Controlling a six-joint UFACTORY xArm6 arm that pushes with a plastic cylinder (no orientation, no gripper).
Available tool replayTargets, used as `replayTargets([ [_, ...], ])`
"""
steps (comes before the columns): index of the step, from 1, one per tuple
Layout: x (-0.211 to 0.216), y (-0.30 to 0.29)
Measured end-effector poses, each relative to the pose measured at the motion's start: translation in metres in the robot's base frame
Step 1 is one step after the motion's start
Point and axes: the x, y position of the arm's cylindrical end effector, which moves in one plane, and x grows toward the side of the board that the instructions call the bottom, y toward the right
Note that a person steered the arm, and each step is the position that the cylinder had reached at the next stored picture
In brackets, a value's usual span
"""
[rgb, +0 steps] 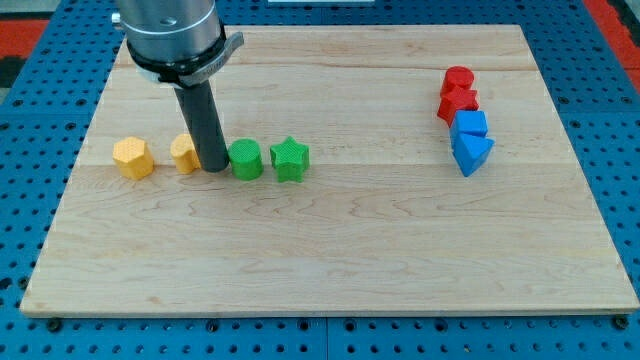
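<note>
My tip (213, 168) rests on the wooden board between a yellow block (184, 153), partly hidden behind the rod, and a green cylinder (245, 159). It touches or nearly touches both. A green star (290, 159) sits just right of the cylinder. A yellow hexagonal block (133, 158) lies further toward the view's left. All of these form a rough row.
At the view's right stands a tight column of blocks: a red cylinder (458, 80), a red star-like block (458, 104), a blue block (469, 125) and a blue triangle (473, 152). The wooden board (340, 240) lies on a blue pegboard.
</note>
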Motion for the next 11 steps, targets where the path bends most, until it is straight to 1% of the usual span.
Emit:
replayTargets([
  [1,-0.021,-0.013],
  [2,-0.029,-0.061],
  [3,-0.03,-0.056],
  [5,-0.007,0.037],
  [6,-0.005,0.025],
  [7,0.034,0.024],
  [8,0.063,0.073],
  [9,0.065,0.186],
  [10,0.065,0.264],
  [11,0.048,0.355],
])
